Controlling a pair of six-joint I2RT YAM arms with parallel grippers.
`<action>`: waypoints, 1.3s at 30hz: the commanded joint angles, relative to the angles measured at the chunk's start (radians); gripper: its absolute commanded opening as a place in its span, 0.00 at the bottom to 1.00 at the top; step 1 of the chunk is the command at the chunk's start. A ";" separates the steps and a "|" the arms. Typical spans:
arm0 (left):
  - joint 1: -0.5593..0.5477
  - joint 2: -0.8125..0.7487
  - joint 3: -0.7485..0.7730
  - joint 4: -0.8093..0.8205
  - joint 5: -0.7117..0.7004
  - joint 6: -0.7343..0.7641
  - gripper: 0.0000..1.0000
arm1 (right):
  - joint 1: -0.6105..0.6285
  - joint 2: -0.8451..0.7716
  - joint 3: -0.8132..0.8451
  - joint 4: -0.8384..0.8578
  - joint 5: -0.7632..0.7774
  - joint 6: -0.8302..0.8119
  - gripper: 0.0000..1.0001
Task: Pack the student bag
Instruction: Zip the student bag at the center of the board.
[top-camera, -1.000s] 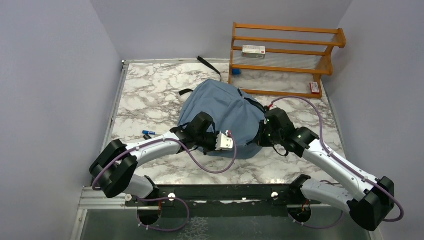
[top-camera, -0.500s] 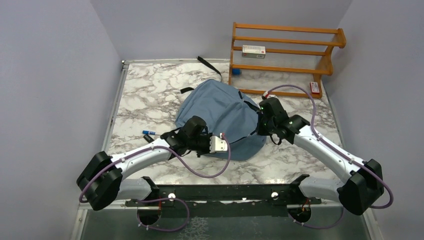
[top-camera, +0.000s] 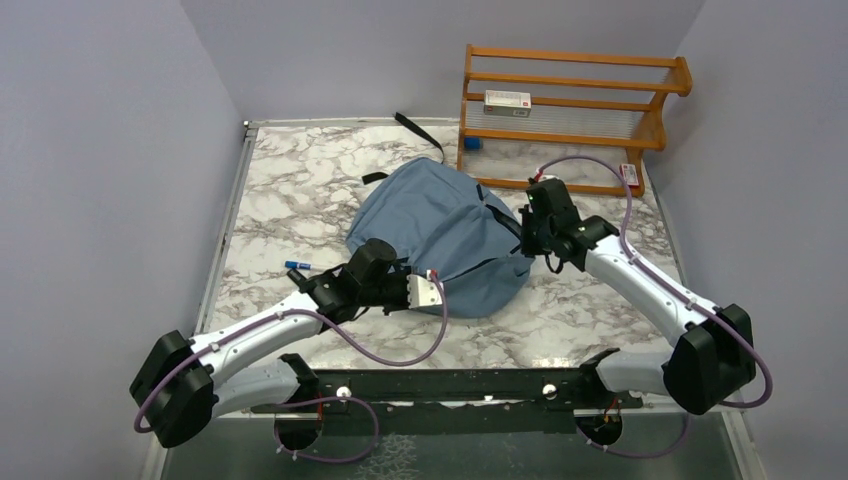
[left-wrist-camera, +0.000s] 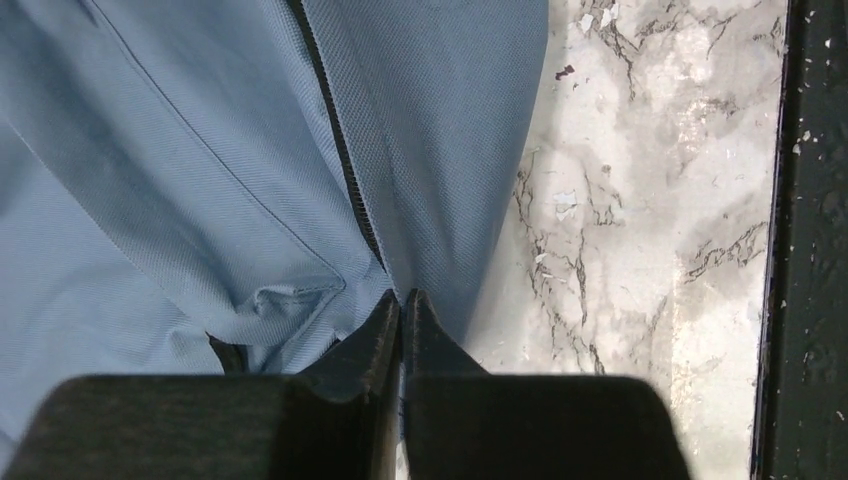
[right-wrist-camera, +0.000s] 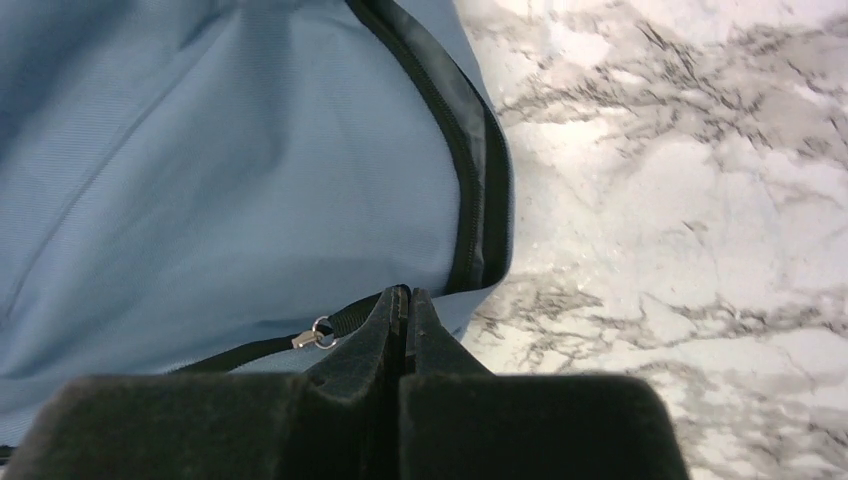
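The dusty-blue student bag (top-camera: 440, 225) lies on the marble table (top-camera: 290, 190), its black strap (top-camera: 418, 128) trailing to the back. My left gripper (top-camera: 420, 297) is at the bag's near-left edge. In the left wrist view it (left-wrist-camera: 402, 300) is shut on blue fabric (left-wrist-camera: 200, 150) beside a dark zipper seam (left-wrist-camera: 335, 140). My right gripper (top-camera: 528, 243) is at the bag's right edge. In the right wrist view it (right-wrist-camera: 406, 296) is shut on a black pull cord that runs from a metal zipper slider (right-wrist-camera: 310, 338), next to the bag's dark zipper trim (right-wrist-camera: 470, 180).
A wooden rack (top-camera: 575, 125) stands at the back right with a white box (top-camera: 507, 100) on a shelf, a red item (top-camera: 629, 174) and a blue item (top-camera: 473, 143) at its base. A blue marker (top-camera: 297, 266) lies left of the bag. A black rail (top-camera: 450, 385) runs along the near edge.
My left arm has drawn to the left with the fabric. My right arm has moved toward the back right. The bag has shifted slightly left and stretched between them.
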 joint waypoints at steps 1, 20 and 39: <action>0.002 -0.046 -0.020 -0.044 -0.007 -0.018 0.21 | -0.028 -0.068 -0.012 0.170 -0.094 -0.113 0.00; -0.116 0.250 0.106 0.607 0.065 -0.417 0.74 | -0.028 -0.233 -0.096 0.267 -0.672 -0.099 0.00; -0.176 0.400 0.118 0.742 -0.239 -0.502 0.29 | -0.028 -0.297 -0.137 0.241 -0.654 -0.009 0.00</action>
